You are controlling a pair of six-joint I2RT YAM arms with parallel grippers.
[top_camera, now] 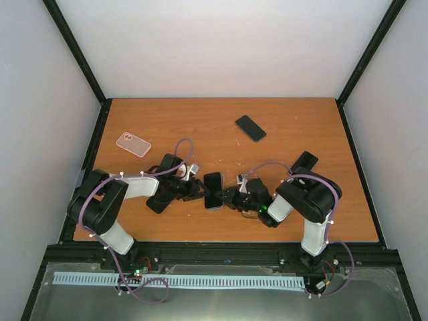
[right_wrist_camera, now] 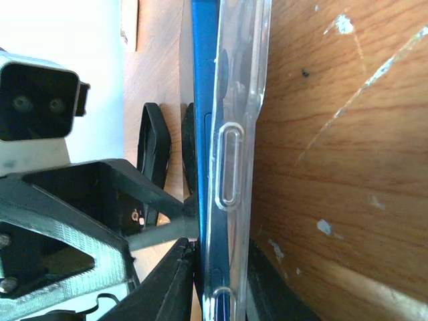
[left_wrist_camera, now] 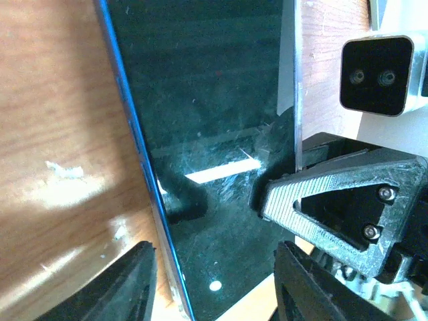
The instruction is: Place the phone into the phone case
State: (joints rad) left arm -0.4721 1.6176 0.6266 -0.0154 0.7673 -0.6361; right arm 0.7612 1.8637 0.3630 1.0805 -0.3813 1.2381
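Right gripper [right_wrist_camera: 219, 267] pinches phone [right_wrist_camera: 200, 67] and phone case [right_wrist_camera: 244, 67] together; left gripper [left_wrist_camera: 215, 257] gapes astride the phone.

The wooden desk [top_camera: 200, 120] is orange-brown, its surface scuffed with pale scratches and flecks. A pink phone case [top_camera: 133, 144] lies flat near the far left, and a black phone [top_camera: 251, 128] lies towards the far middle. Two more dark flat slabs lie on the desk: one at the right [top_camera: 305, 160], one nearer the left [top_camera: 159, 202], both partly hidden.
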